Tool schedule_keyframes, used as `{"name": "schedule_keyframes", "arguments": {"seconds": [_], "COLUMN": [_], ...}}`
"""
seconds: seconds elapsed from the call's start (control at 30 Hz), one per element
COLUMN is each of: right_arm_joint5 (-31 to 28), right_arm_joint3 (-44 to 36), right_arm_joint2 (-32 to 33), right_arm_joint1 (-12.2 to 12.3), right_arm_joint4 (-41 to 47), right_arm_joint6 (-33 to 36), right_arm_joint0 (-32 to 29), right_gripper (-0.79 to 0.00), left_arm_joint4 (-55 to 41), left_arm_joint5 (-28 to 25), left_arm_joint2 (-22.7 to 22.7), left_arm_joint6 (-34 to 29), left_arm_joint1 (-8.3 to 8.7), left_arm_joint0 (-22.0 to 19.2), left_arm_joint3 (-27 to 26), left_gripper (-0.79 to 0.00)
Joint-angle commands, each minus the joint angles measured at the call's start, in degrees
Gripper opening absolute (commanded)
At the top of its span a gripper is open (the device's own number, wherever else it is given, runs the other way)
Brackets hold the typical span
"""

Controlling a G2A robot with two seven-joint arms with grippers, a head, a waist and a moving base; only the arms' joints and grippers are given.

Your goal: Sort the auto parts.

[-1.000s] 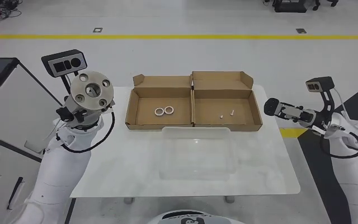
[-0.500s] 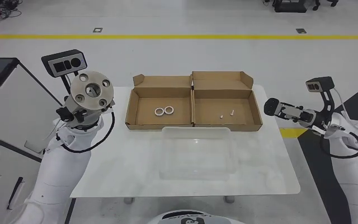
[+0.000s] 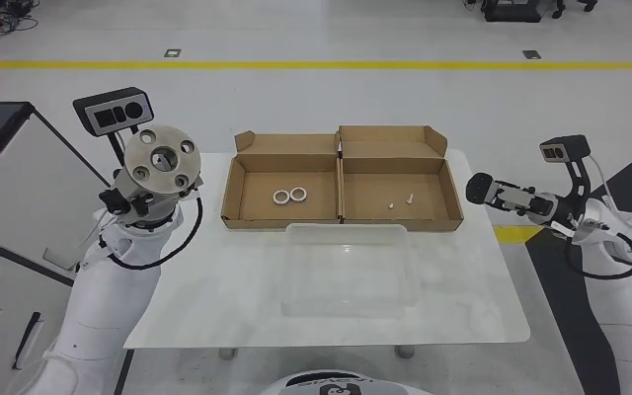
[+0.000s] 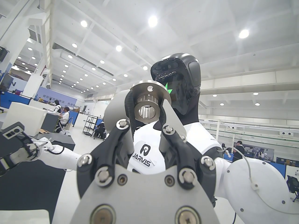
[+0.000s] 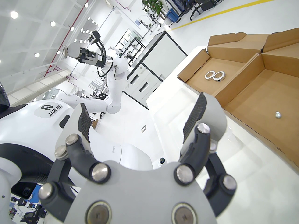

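Top view shows a clear bin (image 3: 346, 228) at the table's (image 3: 217, 286) near edge. Off its left edge the left gripper (image 4: 146, 111) pinches a flanged hub (image 3: 163, 161). Off its right, the right gripper (image 5: 142, 103) hangs, fingers spread. Far-edge boxes (image 3: 425, 197) hold rings (image 3: 281, 197) and bolts (image 3: 407, 197).

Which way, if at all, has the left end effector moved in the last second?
No. The left end effector holds the flanged metal part at the same spot beside the left cardboard box in the top view.
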Motion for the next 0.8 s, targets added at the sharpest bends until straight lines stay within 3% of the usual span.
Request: {"name": "schedule_keyframes", "arguments": {"seconds": [0.0,0.07,0.1,0.13,0.4,0.6,0.77], "right_arm_joint5": [0.00,0.00,0.00,0.00,0.00,0.00,0.00], "right_arm_joint3": [0.00,0.00,0.00,0.00,0.00,0.00,0.00], "right_arm_joint2": [0.00,0.00,0.00,0.00,0.00,0.00,0.00], "right_arm_joint1": [0.00,0.00,0.00,0.00,0.00,0.00,0.00], "right_arm_joint4": [0.00,0.00,0.00,0.00,0.00,0.00,0.00], "right_arm_joint6": [0.00,0.00,0.00,0.00,0.00,0.00,0.00], "right_arm_joint0": [0.00,0.00,0.00,0.00,0.00,0.00,0.00], "right_gripper": [0.000,0.000,0.000,0.000,0.000,0.000,0.000], "left_arm_joint4": [0.00,0.00,0.19,0.93,8.84,19.87,24.26], "left_arm_joint5": [0.00,0.00,0.25,0.70,3.05,6.54,9.62], "left_arm_joint2": [0.00,0.00,-0.03,-0.20,-0.87,-1.31,-0.29], "left_arm_joint6": [0.00,0.00,0.35,1.21,3.60,2.85,4.90], "left_arm_joint1": [0.00,0.00,-0.01,-0.03,-0.44,-0.34,-0.60], "left_arm_joint0": [0.00,0.00,0.06,0.17,1.51,2.00,0.14], "left_arm_joint3": [0.00,0.00,0.04,0.02,-0.37,0.51,1.94], "left_gripper": [-0.785,-0.785,-0.545,-0.785,-0.785,-0.785,-0.785]}}
